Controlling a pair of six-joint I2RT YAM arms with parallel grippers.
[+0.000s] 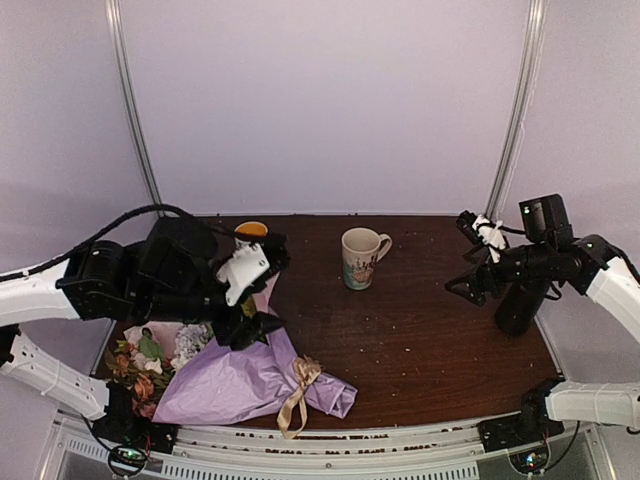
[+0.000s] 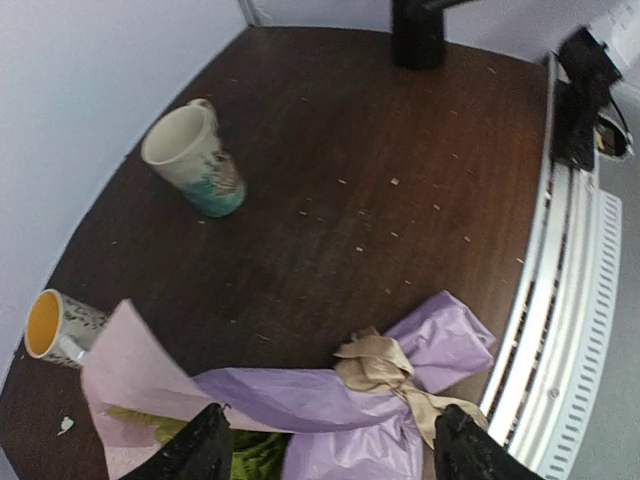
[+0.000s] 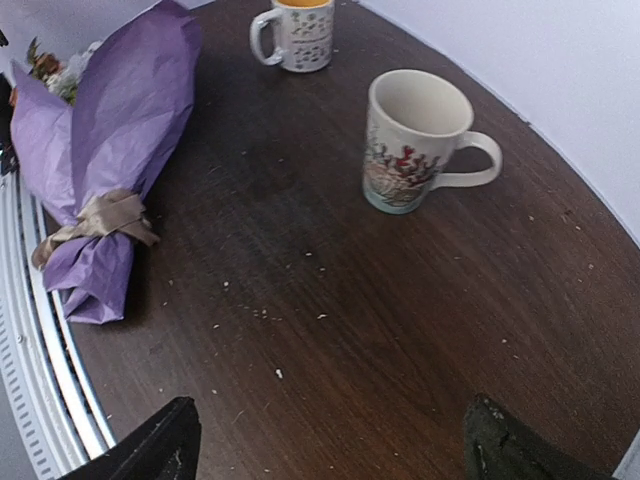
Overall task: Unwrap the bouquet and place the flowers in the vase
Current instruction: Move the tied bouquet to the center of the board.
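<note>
The bouquet (image 1: 235,385) lies on its side at the table's front left, wrapped in lilac and pink paper (image 2: 320,400) and tied with a beige ribbon bow (image 2: 385,368). Its flowers (image 1: 140,362) point left; the wrapped stem end points right. My left gripper (image 1: 268,290) hangs open over the wrap just left of the bow, and its fingers (image 2: 200,452) are well above the paper. The black vase (image 1: 520,300) stands at the right, partly behind my right arm. Above bare wood, far from the bouquet (image 3: 105,140), my right gripper (image 3: 330,450) is open and holds nothing.
A cream patterned mug (image 1: 360,258) stands at the back centre of the table. A mug with an orange inside (image 1: 251,233) sits at the back left, close behind my left arm. White slotted rails (image 2: 560,330) run along the table's near edge, by the bouquet's stem end.
</note>
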